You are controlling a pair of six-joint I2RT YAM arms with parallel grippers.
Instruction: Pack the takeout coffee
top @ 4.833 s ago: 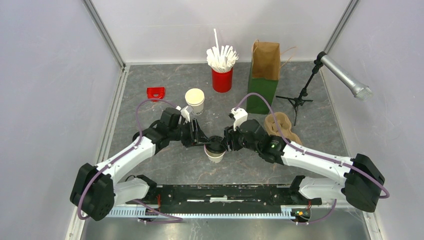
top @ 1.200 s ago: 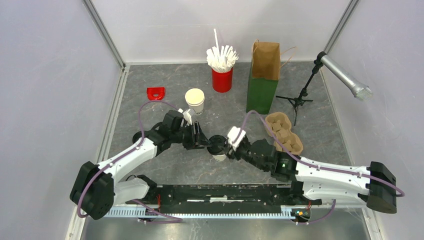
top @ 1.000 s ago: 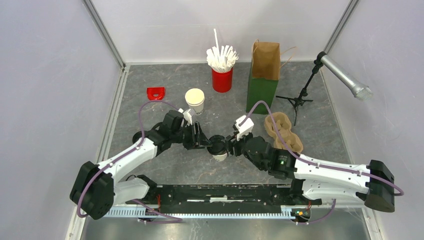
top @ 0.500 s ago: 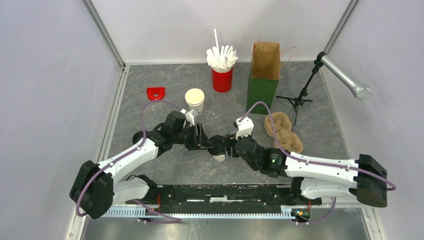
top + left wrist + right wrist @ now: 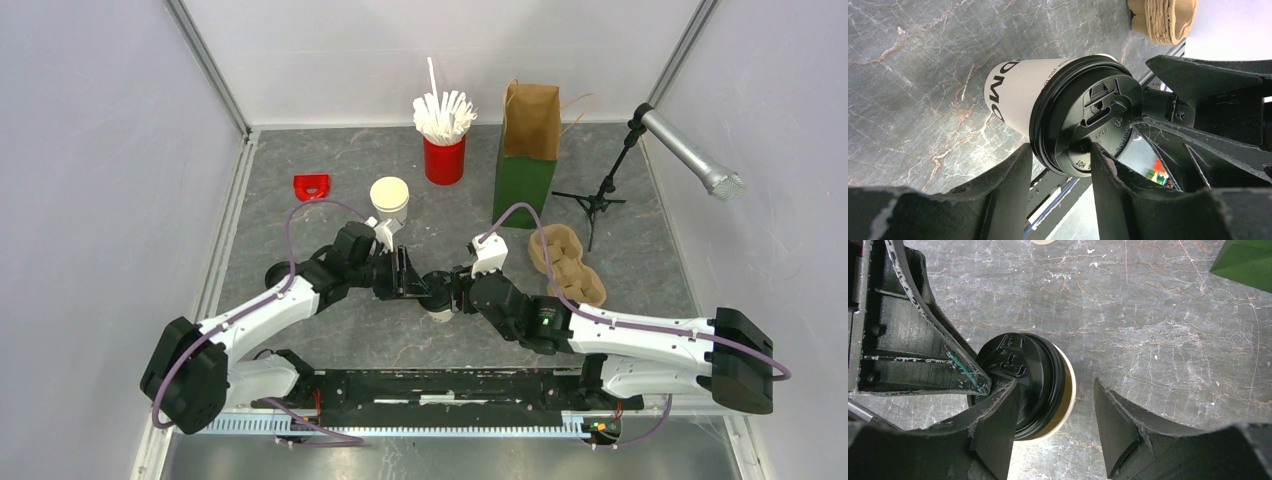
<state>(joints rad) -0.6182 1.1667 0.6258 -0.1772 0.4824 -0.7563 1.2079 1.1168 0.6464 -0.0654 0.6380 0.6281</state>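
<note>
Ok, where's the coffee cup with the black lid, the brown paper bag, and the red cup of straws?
takeout coffee (image 5: pixel 1083 120): left wrist view, on its black lid.
brown paper bag (image 5: pixel 532 120): top view, on its green front.
red cup of straws (image 5: pixel 444 160): top view, on the red wall.

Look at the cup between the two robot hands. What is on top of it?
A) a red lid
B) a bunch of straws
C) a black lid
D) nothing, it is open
C: the cup is capped by a round black lid, which shows in both wrist views.
</note>
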